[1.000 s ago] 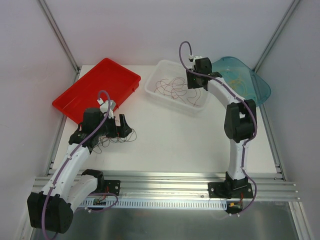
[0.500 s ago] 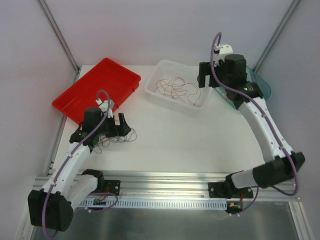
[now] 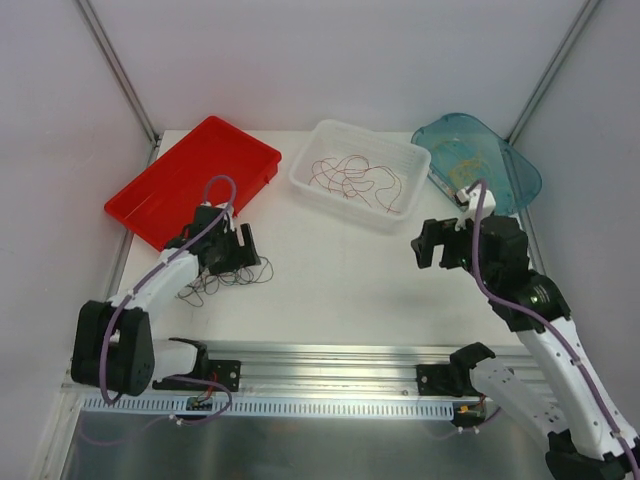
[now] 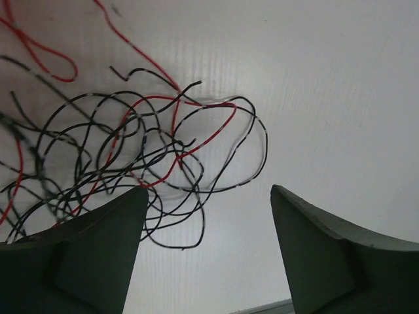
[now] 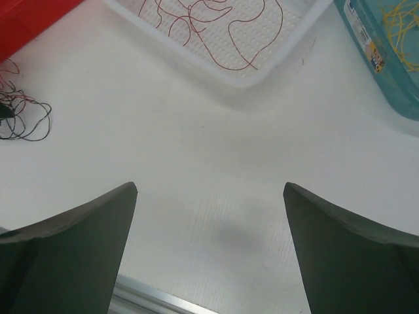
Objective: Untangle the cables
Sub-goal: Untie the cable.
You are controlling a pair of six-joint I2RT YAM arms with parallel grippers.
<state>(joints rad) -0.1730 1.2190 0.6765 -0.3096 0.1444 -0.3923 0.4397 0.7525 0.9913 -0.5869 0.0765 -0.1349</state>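
Left gripper [image 4: 208, 196]: jaws apart, nothing pinched. Black-red cable tangle [image 4: 131, 150] just ahead of its left finger. Right gripper [image 5: 210, 190]: wide open, empty, over table [image 5: 209, 131]. Ahead of it: red strands [image 5: 216, 26] in white bin [image 5: 258, 78], yellow strands [image 5: 402, 19] in teal tray [image 5: 393, 78]. I judge the sort partway done, black-red knot left.
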